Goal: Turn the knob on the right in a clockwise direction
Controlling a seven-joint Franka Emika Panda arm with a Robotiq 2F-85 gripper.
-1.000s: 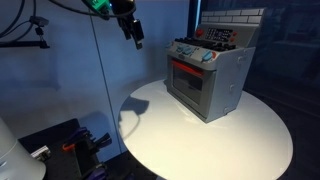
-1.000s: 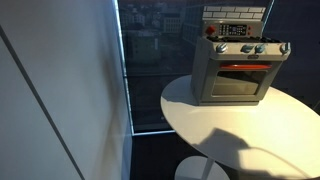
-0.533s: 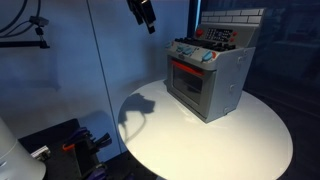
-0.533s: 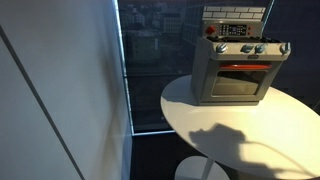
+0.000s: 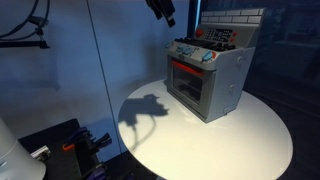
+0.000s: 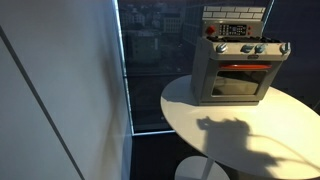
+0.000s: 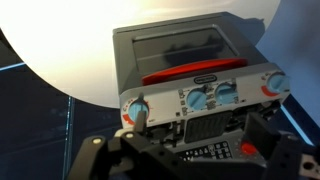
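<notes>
In an exterior view the gripper [image 5: 168, 17] hangs high, left of the toy oven [image 5: 205, 85] on the round table [image 5: 250, 135], its jaws spread and empty. The right knob [image 6: 283, 47] sits at the oven's front right corner, untouched.

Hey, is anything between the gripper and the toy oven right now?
No, just open air between the gripper and the oven, seen in an exterior view.

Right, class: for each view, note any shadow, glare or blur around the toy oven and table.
In an exterior view, dim blue light, a dark shadow falls on the table beside the oven; in an exterior view, a soft shadow lies before the oven; wrist view, table glares white, the claw dark and blurred.
</notes>
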